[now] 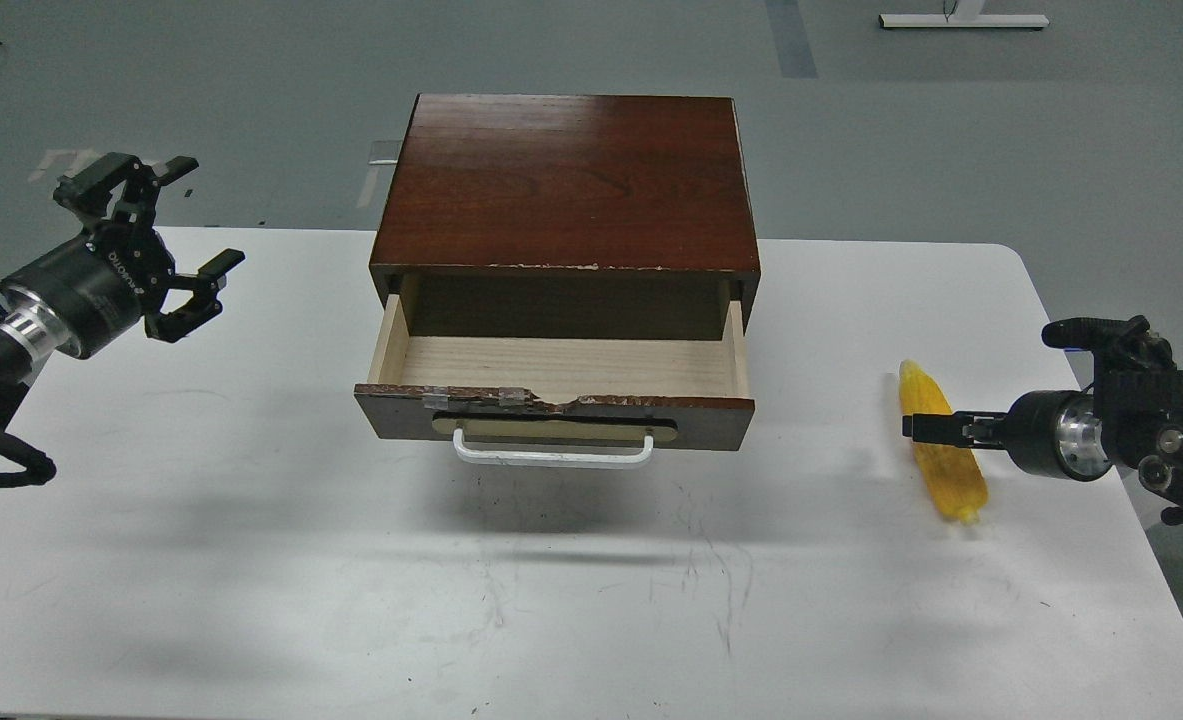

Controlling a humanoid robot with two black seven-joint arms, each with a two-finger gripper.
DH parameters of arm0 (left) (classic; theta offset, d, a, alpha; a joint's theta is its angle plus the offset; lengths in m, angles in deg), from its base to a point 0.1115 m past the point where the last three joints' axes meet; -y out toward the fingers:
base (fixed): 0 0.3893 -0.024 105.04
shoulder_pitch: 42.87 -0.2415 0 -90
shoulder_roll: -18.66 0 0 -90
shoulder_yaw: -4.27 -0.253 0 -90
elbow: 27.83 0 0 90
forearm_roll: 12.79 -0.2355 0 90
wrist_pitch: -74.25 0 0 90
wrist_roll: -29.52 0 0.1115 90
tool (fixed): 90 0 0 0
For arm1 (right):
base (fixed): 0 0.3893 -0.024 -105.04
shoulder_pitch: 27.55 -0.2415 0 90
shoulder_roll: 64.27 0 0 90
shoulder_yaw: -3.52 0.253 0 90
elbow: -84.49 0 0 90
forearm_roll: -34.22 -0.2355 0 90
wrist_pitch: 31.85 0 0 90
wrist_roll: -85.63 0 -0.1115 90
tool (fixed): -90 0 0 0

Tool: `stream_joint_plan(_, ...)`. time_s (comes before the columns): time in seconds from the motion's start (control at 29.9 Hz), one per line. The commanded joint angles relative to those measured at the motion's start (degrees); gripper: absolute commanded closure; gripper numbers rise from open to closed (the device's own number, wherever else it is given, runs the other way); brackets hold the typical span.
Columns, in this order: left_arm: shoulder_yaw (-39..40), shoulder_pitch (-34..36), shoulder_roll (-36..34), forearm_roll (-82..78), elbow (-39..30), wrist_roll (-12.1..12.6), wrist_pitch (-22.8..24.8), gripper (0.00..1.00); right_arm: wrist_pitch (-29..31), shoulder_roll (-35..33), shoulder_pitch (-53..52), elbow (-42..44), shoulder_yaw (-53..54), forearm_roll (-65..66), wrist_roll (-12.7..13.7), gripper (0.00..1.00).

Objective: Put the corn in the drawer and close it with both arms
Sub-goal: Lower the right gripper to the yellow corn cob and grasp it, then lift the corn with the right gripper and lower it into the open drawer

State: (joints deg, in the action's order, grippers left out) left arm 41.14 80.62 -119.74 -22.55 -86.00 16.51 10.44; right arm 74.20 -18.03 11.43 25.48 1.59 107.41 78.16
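The yellow corn (951,478) lies on the white table (251,580) to the right of the drawer, its tip pointing away from me. The drawer (721,420) is pulled open, with a dark front, a white bar handle (551,457) and an empty pale wood interior. My right gripper (923,427) comes in low from the right and lies across the middle of the corn. It is seen edge-on, so its fingers cannot be told apart. My left gripper (203,212) is open and empty, held above the table's far left, well apart from the drawer.
The drawer belongs to a dark red-brown wooden cabinet (566,180) standing at the middle back of the table. The table's right edge runs to the right of the corn, under my right arm. Grey floor lies beyond the table.
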Motion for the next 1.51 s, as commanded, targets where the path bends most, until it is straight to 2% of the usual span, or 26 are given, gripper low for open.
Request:
stream_joint_plan(0.0,0.0,-0.1,0.0,0.0,0.0,-0.1,0.0,0.02,-1.2,0.3,-0.1,-0.1,-1.0,0.0,-0.3,0.32)
stream_joint_plan(0.03,0.0,-0.2,0.0,0.0,0.0,-0.1,0.0,0.02,-1.8,0.3,-0.2,-0.1,-1.0,0.0,-0.3,0.42)
stream_joint_plan(0.07,0.0,-0.3,0.1,0.0,0.0,-0.1,0.0,0.02,-3.0,0.3,-0.2,-0.3,-1.0,0.0,-0.4,0.65)
stream_joint_plan(0.13,0.0,-0.4,0.1,0.0,0.0,-0.1,-0.1,0.02,-4.9,0.3,-0.4,-0.4,-1.0,-0.1,-0.5,0.91)
stream_joint_plan(0.3,-0.1,-0.5,0.1,-0.1,0.0,-0.1,-0.1,0.02,-6.6,0.3,-0.1,-0.7,-1.0,-0.1,-0.5,0.92)
stream_joint_plan(0.37,-0.1,-0.5,0.1,-0.1,0.1,-0.1,-0.1,0.02,-6.8,0.3,-0.1,-0.8,-1.1,-0.1,-0.6,1.0)
stream_joint_plan(0.6,-0.1,-0.5,0.1,-0.2,0.1,-0.1,-0.2,0.02,-6.8,-0.5,-0.5,-1.6,-1.1,-0.1,-0.6,1.0)
stream_joint_plan(0.74,-0.1,-0.5,-0.1,-0.2,0.1,-0.1,-0.2,0.02,-7.0,-4.0,-5.7,-4.0,-1.0,0.0,-0.9,1.0)
stream_joint_plan(0.8,-0.1,-0.5,-0.3,-0.2,0.1,-0.1,-0.2,0.02,-7.2,-5.7,-10.8,-5.2,-1.1,0.1,-2.0,1.0)
stream_joint_plan(0.87,-0.1,-0.5,-0.4,-0.2,0.1,-0.1,-0.2,0.02,-9.6,-6.4,-15.4,-6.8,-1.1,2.4,-5.0,1.0)
stream_joint_plan(0.9,-0.1,-0.5,-0.4,-0.2,0.1,-0.1,-0.2,0.02,-11.1,-6.8,-16.9,-7.8,-1.1,4.4,-6.9,1.0)
stream_joint_plan(0.94,-0.1,-0.5,-0.4,-0.2,0.1,-0.1,-0.2,0.02,-14.3,-7.8,-20.1,-9.8,-1.1,9.0,-11.2,1.0)
stream_joint_plan(1.04,-0.2,-0.5,-0.4,-0.2,0.1,-0.1,-0.4,0.02,-17.7,-7.9,-28.2,-12.9,-1.0,18.3,-17.6,1.0)
stream_joint_plan(1.17,-0.2,-0.5,-0.4,-0.2,0.1,0.0,-0.5,0.02,-18.1,-6.5,-32.5,-16.5,-1.0,23.7,-18.7,1.0)
stream_joint_plan(1.24,-0.1,-0.4,-0.4,-0.2,0.1,-0.1,-0.6,0.02,-18.7,-3.3,-33.6,-18.2,-0.9,28.0,-20.4,1.0)
stream_joint_plan(1.31,-0.1,-0.5,-0.4,-0.2,0.0,-0.1,-0.8,0.02,-20.2,2.0,-34.9,-19.6,-1.0,33.6,-20.5,1.0)
stream_joint_plan(1.47,-0.1,-0.5,-0.6,-0.2,0.0,-0.1,-0.7,0.02,-21.2,10.1,-33.8,-19.2,-1.3,36.2,-20.5,1.0)
